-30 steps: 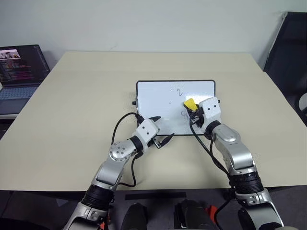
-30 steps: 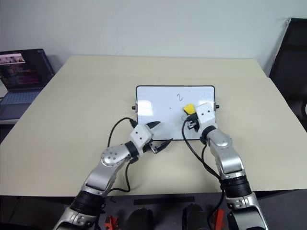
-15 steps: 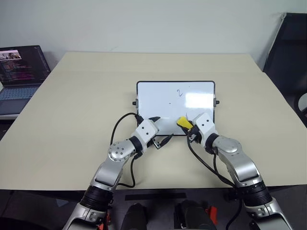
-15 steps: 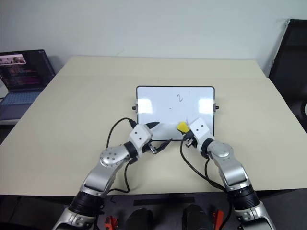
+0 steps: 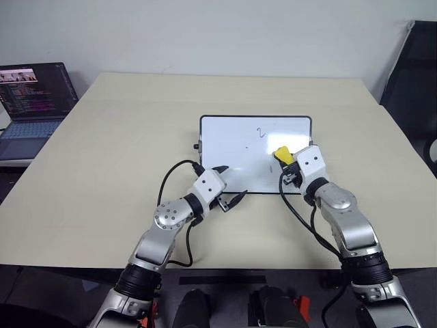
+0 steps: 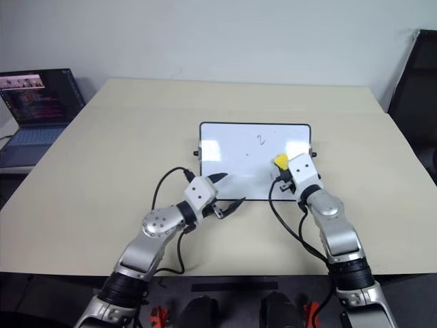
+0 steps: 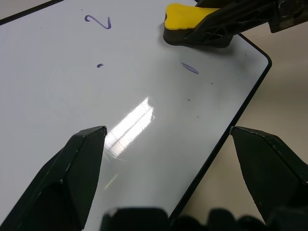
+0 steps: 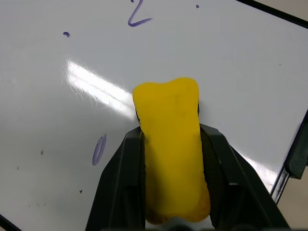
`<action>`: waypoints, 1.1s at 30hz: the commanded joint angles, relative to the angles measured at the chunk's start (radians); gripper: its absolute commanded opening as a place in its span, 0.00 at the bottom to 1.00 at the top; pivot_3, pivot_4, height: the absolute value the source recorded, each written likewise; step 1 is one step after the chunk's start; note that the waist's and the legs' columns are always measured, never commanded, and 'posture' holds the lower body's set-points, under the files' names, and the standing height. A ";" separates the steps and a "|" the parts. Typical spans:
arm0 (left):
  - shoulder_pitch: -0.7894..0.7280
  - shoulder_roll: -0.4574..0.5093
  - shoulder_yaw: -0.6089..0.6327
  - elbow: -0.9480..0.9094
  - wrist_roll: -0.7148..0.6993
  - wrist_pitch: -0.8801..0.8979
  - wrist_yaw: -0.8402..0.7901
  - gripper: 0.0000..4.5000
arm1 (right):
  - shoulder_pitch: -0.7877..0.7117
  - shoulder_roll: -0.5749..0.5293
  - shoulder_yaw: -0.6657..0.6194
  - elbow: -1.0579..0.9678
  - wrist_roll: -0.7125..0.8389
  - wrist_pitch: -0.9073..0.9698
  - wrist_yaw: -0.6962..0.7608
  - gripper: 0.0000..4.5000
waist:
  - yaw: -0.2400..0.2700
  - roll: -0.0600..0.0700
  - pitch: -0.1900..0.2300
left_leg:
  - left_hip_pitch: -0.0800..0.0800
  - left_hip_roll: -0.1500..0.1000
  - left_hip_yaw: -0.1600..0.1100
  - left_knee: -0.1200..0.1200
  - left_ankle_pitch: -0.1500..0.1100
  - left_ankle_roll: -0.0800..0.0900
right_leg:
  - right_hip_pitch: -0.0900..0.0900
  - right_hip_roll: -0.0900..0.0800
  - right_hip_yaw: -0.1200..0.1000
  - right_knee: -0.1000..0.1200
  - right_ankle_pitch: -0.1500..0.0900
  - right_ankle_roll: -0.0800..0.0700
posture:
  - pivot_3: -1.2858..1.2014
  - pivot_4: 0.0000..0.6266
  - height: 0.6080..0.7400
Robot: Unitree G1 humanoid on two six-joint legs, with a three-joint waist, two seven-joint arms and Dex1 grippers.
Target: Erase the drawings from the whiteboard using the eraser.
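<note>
Yellow foam, the eraser (image 8: pixel 172 144) is sitting pinched by its long sides in the right gripper (image 5: pixel 289 166), fingers clamping it over the whiteboard (image 5: pixel 232 154) near its right edge. It looks light and squashy, best held mid-body. The left gripper (image 5: pixel 227 186) is hovering with fingers spread at the board's near edge on the bench (image 5: pixel 102 150).

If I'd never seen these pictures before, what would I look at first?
Probably the bright yellow eraser, pinched in the right gripper over the right part of the whiteboard in the middle of the tan table. Next, the purple drawings left on the board: a "2", a dot and a small loop. The left gripper rests open at the board's near edge.
</note>
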 commanded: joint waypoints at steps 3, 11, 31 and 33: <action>-0.030 -0.003 0.011 -0.002 -0.005 -0.023 -0.003 1.00 | 0.082 -0.051 0.087 -0.026 0.007 0.093 0.137 0.26 | -0.002 0.000 0.000 | 0.000 0.000 0.000 -0.001 0.000 0.000 | 0.000 0.000 0.000 0.000 0.000 0.000 | 0.52 0.24 1.00; -0.024 0.005 0.018 -0.002 -0.007 -0.022 -0.001 1.00 | 0.084 -0.091 0.084 -0.019 0.002 0.115 0.195 0.26 | -0.009 0.000 0.000 | 0.002 0.001 0.000 -0.001 0.000 0.000 | 0.000 0.001 0.000 0.001 0.000 0.000 | 0.52 0.24 1.00; -0.052 -0.005 0.013 0.021 -0.002 -0.027 0.005 1.00 | -0.095 0.065 0.046 0.093 -0.010 -0.084 0.068 0.26 | -0.021 0.000 0.000 | -0.001 0.000 0.000 -0.003 0.001 0.002 | -0.003 0.001 0.001 -0.001 0.003 0.001 | 0.52 0.24 1.00; -0.050 -0.005 0.014 0.020 -0.003 -0.028 0.006 1.00 | -0.084 0.069 0.007 0.068 0.021 -0.111 0.062 0.26 | -0.020 0.000 0.001 | -0.001 0.000 0.000 -0.004 0.001 0.002 | -0.004 0.001 0.001 -0.001 0.002 0.000 | 0.52 0.24 1.00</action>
